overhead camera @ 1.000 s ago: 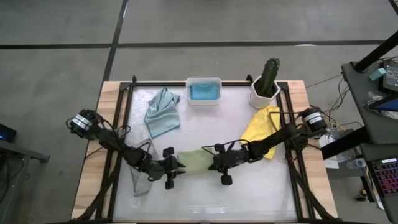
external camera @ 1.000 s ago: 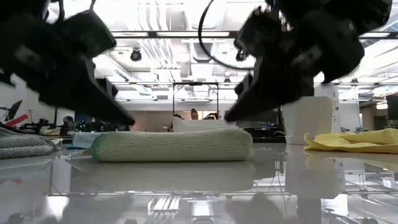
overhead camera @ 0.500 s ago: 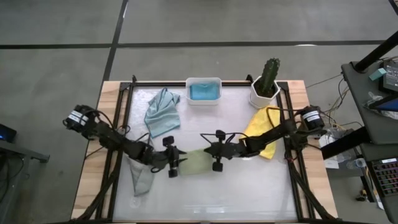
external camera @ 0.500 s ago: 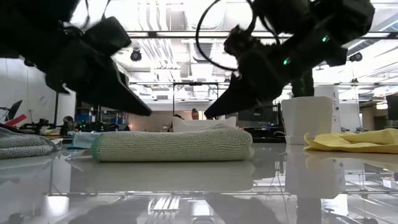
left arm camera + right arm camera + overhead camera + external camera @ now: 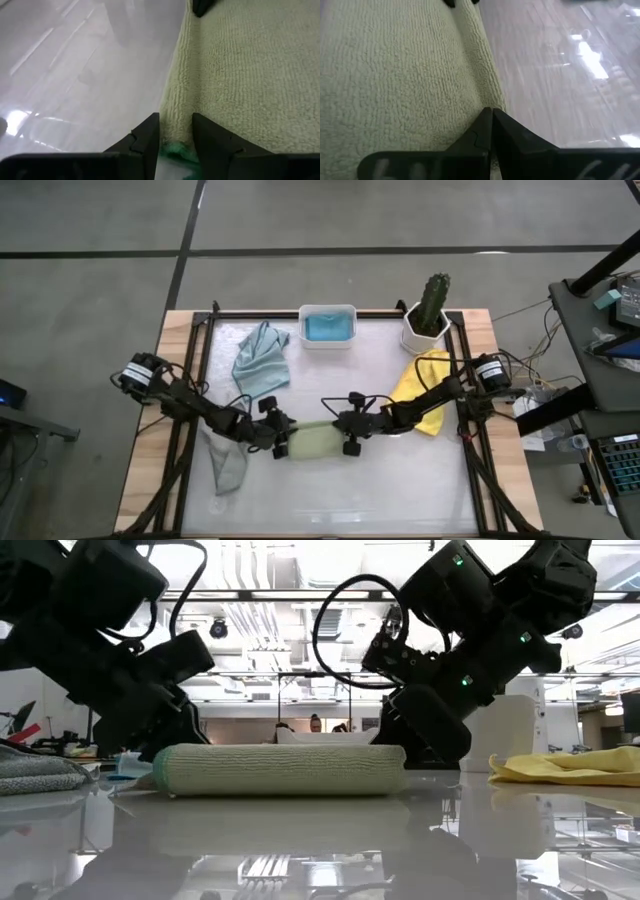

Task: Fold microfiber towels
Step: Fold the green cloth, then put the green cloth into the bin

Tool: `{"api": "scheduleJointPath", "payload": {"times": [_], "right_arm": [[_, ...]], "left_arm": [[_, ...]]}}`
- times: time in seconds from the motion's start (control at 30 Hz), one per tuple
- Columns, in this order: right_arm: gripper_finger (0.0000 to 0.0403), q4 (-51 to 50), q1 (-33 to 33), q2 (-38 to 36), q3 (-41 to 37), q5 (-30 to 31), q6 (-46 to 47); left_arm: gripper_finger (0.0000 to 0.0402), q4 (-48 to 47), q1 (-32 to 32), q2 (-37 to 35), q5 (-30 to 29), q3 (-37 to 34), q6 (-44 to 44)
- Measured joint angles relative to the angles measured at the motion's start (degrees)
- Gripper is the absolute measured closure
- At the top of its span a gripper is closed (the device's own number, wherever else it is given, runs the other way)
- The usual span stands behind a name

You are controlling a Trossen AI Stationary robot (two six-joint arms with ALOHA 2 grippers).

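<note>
A folded sage green towel (image 5: 315, 443) lies flat at the table's middle, seen end to end in the low view (image 5: 285, 770). My left gripper (image 5: 175, 120) is open, one finger on each side of the towel's far edge at its left end (image 5: 283, 438). My right gripper (image 5: 491, 111) is shut at the same edge's right end (image 5: 345, 434). In the low view both stand behind the towel. A pale blue-grey towel (image 5: 262, 360), a grey towel (image 5: 228, 466) and a yellow towel (image 5: 420, 390) lie loose. A bright blue towel (image 5: 328, 328) fills a white tub. My left gripper has the thick folded far edge (image 5: 176, 102) of the green towel between its fingers (image 5: 150, 131); whether they touch it cannot be told. It slants down from the table's left, along the edge. My right gripper sets its shut fingertips (image 5: 487, 117) on the far edge (image 5: 487, 95) near the right end. It slants down from the right. The towel lies flat.
A white pot with a cactus (image 5: 428, 318) stands at the back right, beside the yellow towel. The white tub (image 5: 328, 311) sits at the middle of the far edge. A raised dark frame (image 5: 200, 380) runs round the table top.
Both grippers have lifted a little, gone toward the table's far edge and come down behind the green towel's far edge, tipped more steeply. The towel has stayed where it was.
</note>
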Motion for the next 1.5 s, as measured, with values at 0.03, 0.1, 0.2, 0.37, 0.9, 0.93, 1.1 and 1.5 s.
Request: {"api": "scheduleJointPath", "payload": {"times": [0.03,0.1,0.2,0.37,0.9,0.93,1.1,1.5], "right_arm": [[0.0394,-0.04,0.0,0.0,0.0,0.0,-0.03],[0.0394,-0.17,0.0,-0.02,0.04,0.0,-0.07],[0.0394,-0.79,0.0,-0.55,0.15,-0.02,-0.05],[0.0394,-2.71,0.04,-2.96,0.26,-0.08,-0.21],[0.0394,-10.45,0.15,-12.11,0.37,-0.22,1.75],[0.0394,-11.13,0.15,-12.95,0.37,-0.25,3.06],[0.0393,-16.6,0.02,-17.36,0.37,-4.85,13.44],[0.0279,-22.11,0.15,-19.87,0.39,-15.48,44.72]], "left_arm": [[0.0299,-0.33,0.0,-0.05,0.0,0.02,-0.05],[0.0299,-0.52,0.0,-0.32,0.01,0.02,-0.04],[0.0299,-1.16,0.0,-1.44,0.11,0.02,0.03],[0.0299,-2.13,0.0,-4.08,0.22,0.01,0.48],[0.0299,-6.23,0.0,-9.23,0.2,-0.09,3.43],[0.0299,-6.32,0.0,-9.86,0.35,-0.09,3.09],[0.0299,-7.52,-0.04,-14.86,5.35,0.04,-3.58],[0.0291,-11.44,-0.71,-21.48,18.61,-0.45,-43.42]]}}
